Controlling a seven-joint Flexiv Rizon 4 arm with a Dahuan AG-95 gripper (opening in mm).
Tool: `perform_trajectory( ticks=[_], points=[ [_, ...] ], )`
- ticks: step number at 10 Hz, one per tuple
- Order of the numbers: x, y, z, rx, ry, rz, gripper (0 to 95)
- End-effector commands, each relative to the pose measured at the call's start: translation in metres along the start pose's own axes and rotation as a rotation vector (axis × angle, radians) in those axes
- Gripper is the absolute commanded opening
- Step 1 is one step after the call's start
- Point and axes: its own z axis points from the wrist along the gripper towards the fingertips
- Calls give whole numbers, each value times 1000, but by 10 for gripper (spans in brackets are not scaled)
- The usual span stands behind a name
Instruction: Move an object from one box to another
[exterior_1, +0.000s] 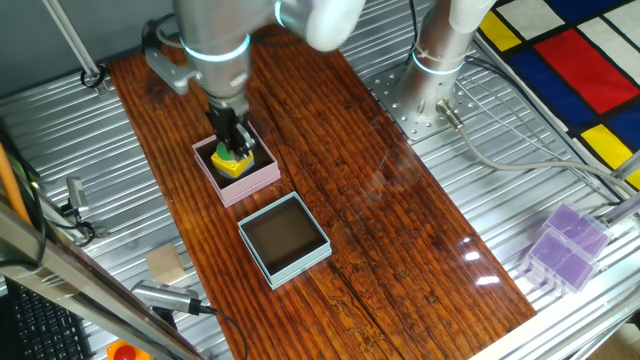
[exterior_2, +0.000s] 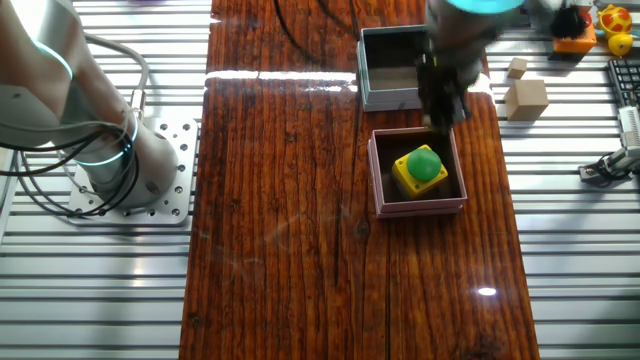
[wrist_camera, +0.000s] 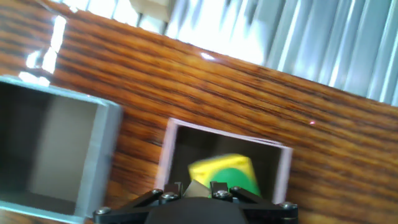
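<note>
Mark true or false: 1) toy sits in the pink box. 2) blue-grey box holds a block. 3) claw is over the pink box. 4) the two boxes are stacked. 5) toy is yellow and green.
1) True: the toy lies in the pink box.
2) False: the blue-grey box holds nothing.
3) True: the claw hangs over the pink box.
4) False: they sit side by side on the wooden tabletop.
5) True: yellow base, green top.
</note>
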Motion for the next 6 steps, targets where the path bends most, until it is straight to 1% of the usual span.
perform_trajectory(
  ticks=[1, 2, 3, 5, 6],
  points=[
    [-6, 20, 4, 2, -4, 17, 0],
    [-10, 21, 3, -3, 1, 18, 0],
    [-10, 21, 3, 1, 3, 11, 0],
    [-10, 21, 3, 4, -5, 15, 0],
    [-10, 21, 3, 6, 0, 23, 0]
  ],
)
